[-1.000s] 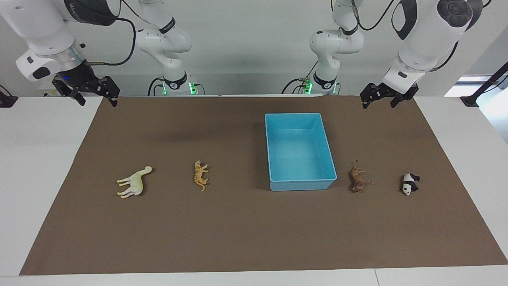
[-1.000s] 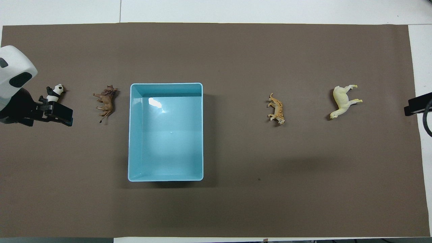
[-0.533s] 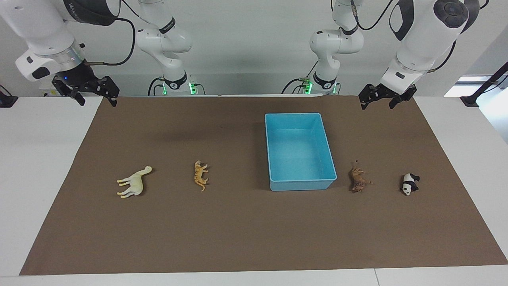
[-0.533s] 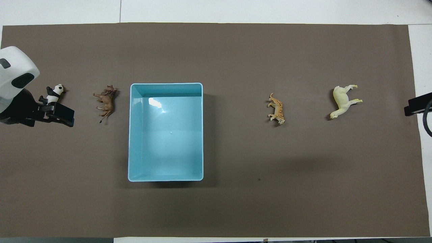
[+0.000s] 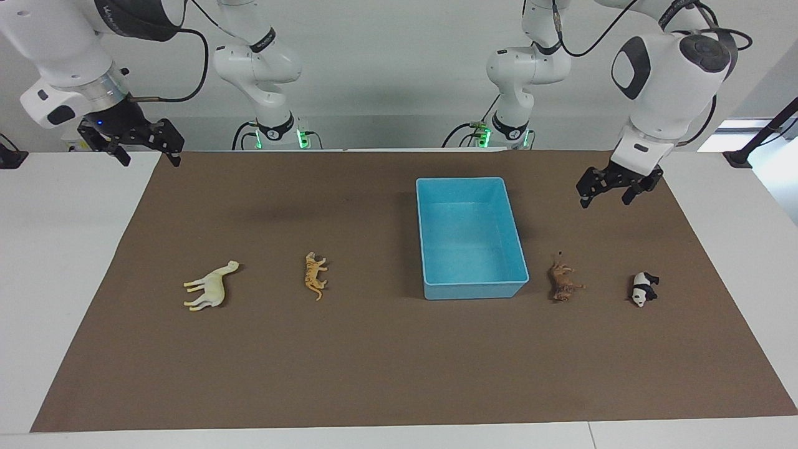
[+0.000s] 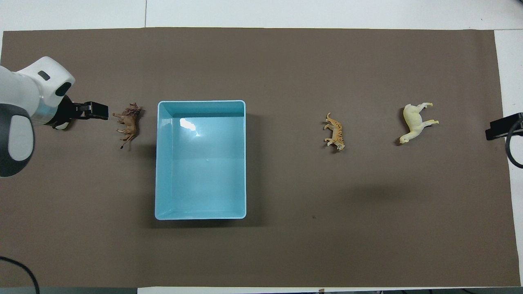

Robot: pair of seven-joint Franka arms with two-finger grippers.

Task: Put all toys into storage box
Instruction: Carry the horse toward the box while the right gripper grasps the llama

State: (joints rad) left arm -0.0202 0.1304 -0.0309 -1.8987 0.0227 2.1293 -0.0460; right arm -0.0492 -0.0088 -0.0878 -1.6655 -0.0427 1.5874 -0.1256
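Observation:
The light blue storage box (image 5: 461, 181) stands empty on the brown mat; it also shows in the overhead view (image 6: 200, 102). The brown lion (image 5: 562, 282) (image 6: 128, 122) and the panda (image 5: 643, 289) lie beside it toward the left arm's end. The orange tiger (image 5: 315, 274) (image 6: 335, 131) and the cream long-necked animal (image 5: 211, 287) (image 6: 414, 121) lie toward the right arm's end. My left gripper (image 5: 606, 198) (image 6: 98, 111) is open and empty, raised over the mat beside the lion, touching nothing. The left arm hides the panda in the overhead view. My right gripper (image 5: 149, 157) is open and waits over the mat's edge.
The brown mat (image 5: 386, 362) covers most of the white table (image 5: 62, 249). The right gripper (image 6: 502, 127) shows only at the edge of the overhead view. Black cables hang from both arms.
My left arm has swung out and down over the mat toward the lion and panda, and now covers the panda in the overhead view. The right arm has barely moved. No toy has moved.

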